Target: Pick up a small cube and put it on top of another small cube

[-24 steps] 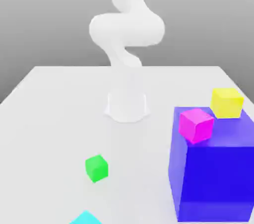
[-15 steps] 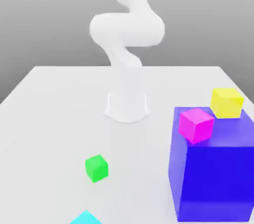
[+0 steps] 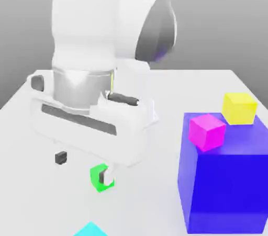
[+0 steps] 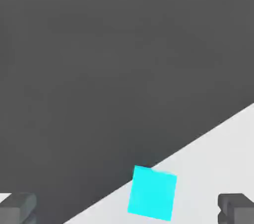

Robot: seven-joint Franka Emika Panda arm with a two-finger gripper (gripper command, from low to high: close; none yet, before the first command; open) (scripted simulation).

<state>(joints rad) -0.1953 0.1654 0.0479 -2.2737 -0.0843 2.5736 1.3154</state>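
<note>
One arm: white, large in the exterior view, hand hanging low over the table (image 3: 47, 93).
Gripper (image 3: 84, 167): spread wide, nothing between the fingers; dark fingertips (image 3: 60, 158) apart, one at the exterior view's left, the other overlapping the green cube.
Cyan cube (image 3: 91, 229): flat on the table, near the table's edge, below the gripper in the exterior view and apart from it; in the hand view (image 4: 152, 192) between the two fingertips, touching neither.
Green cube (image 3: 97, 177): on the table, just beside the fingertip on the exterior view's right, partly hidden by it; contact cannot be told.
Blue block (image 3: 225, 188): big, on the table, well to the exterior view's right of the gripper.
Magenta cube (image 3: 207, 131): on top of the blue block, at its near corner.
Yellow cube (image 3: 238, 107): on top of the blue block, farther from the gripper than the magenta one.
Surface: plain white tabletop, smooth, unmarked, with faint soft shadows.
Room: bare grey backdrop, darker toward the table's far edge; dark grey beyond the table's edge in the hand view.
</note>
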